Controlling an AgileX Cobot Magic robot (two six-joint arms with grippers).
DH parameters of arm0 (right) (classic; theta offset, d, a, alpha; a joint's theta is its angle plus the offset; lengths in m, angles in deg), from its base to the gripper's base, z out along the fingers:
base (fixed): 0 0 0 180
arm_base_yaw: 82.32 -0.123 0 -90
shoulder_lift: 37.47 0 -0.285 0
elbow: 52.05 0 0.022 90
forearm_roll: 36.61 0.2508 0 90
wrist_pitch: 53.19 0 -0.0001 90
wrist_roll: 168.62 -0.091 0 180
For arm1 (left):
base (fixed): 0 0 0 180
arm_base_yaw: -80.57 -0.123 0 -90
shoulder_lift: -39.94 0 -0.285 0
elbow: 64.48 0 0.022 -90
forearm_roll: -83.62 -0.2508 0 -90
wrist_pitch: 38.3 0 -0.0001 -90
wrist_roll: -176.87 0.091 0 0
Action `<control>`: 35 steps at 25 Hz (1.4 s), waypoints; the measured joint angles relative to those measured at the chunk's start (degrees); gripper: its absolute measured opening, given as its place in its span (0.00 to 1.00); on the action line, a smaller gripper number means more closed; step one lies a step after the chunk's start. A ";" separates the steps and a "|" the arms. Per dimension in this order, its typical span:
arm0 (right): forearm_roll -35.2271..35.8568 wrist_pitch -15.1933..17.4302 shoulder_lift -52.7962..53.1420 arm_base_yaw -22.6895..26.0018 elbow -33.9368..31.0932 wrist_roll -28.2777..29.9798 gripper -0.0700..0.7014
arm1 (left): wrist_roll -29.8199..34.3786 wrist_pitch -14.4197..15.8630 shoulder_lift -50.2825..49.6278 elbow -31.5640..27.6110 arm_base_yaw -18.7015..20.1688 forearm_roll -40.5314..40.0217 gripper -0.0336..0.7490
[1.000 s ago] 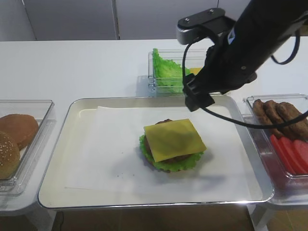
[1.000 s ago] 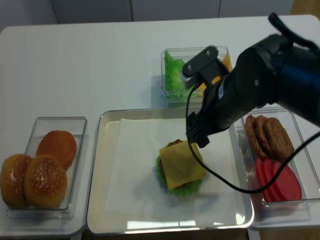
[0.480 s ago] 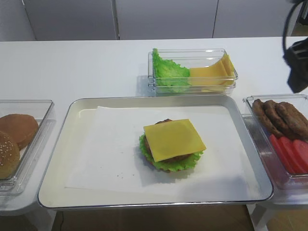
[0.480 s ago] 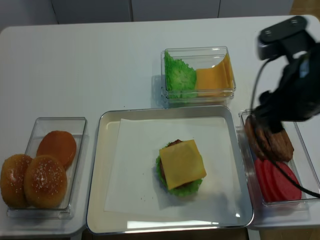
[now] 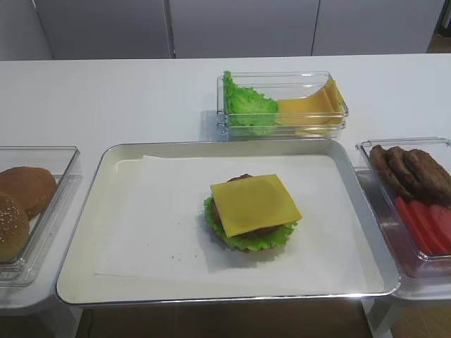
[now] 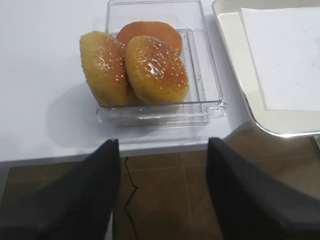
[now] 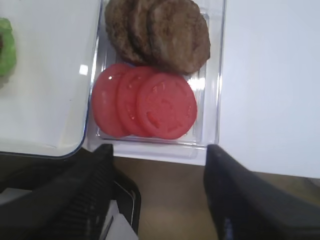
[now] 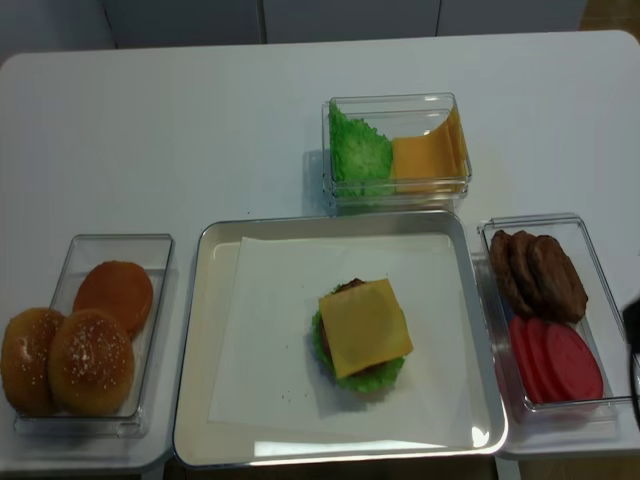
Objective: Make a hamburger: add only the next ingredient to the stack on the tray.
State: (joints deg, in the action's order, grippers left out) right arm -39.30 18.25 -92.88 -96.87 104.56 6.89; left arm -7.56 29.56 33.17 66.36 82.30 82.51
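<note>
Task status: I judge the cheese step complete. The tray [image 5: 84, 211] sits at the near middle of the counter [image 5: 127, 98], and on its white paper liner [image 5: 155, 218], slightly right of centre, rests the stack [image 5: 252, 211]. The cheese slice [image 5: 254, 204] lies flat on top of it, a smooth yellow square turned slightly askew, its corners overhanging the round pile. Ruffled green lettuce [image 5: 246, 241] shows around the near rim, and a sliver of brown patty [image 5: 241, 177] shows at the far edge. Nothing remains to add for this step, in my judgement. My right gripper [image 7: 157, 195] hangs past the near right edge of the counter, above the bin of tomato slices [image 7: 145, 106] and loose patties [image 7: 157, 32]; its jaws are spread apart with nothing between them. My left gripper [image 6: 160, 192] hangs past the near left edge by the bin of buns [image 6: 135, 67], jaws likewise spread and holding nothing. At the far middle, a clear bin [image 5: 282, 105] holds spare lettuce at left and spare cheese at right, well apart from the stack.
</note>
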 joint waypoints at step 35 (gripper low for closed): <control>9.10 -5.16 48.81 0.13 -25.89 8.16 0.67 | 0.00 0.00 0.00 0.00 0.00 0.00 0.57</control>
State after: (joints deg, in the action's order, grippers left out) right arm -30.20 13.09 -44.07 -96.75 78.67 15.05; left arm -7.56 29.56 33.17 66.36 82.30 82.51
